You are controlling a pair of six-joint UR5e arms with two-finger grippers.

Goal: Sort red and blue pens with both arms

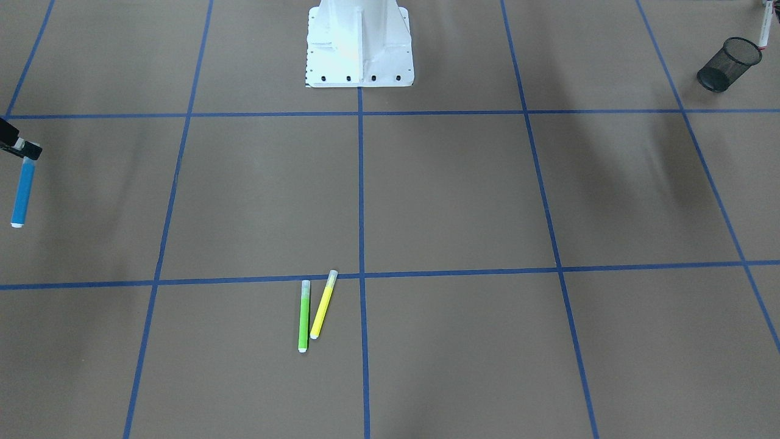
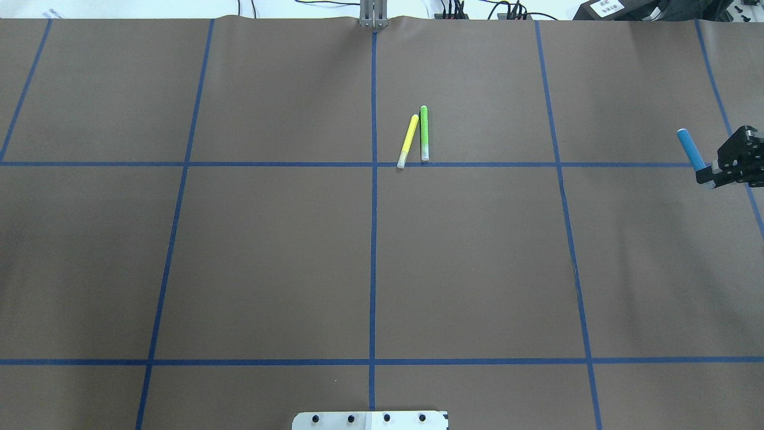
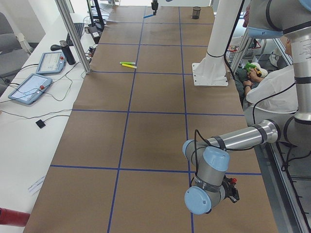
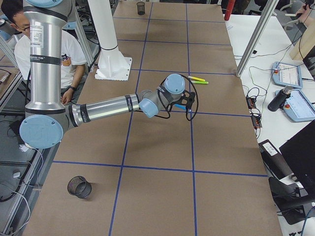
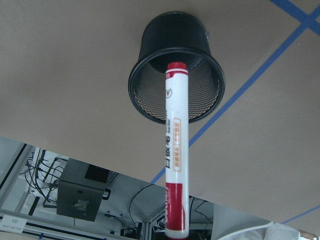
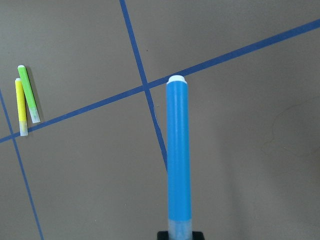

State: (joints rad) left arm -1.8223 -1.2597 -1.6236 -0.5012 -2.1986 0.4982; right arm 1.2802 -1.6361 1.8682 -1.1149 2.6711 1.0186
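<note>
The red pen, white-barrelled with a red cap and red end, hangs over the mouth of a black mesh cup in the left wrist view. My left gripper shows only as a sliver at the top corner, shut on the red pen. My right gripper is shut on the cap end of the sky-blue pen, held in the air at the table's right edge. The blue pen points away from the right wrist camera, and in the front-facing view it hangs below the gripper.
A green marker and a yellow marker lie side by side near the middle of the far half of the table. The white pedestal stands at the robot's base. A second mesh cup sits on the robot's right side.
</note>
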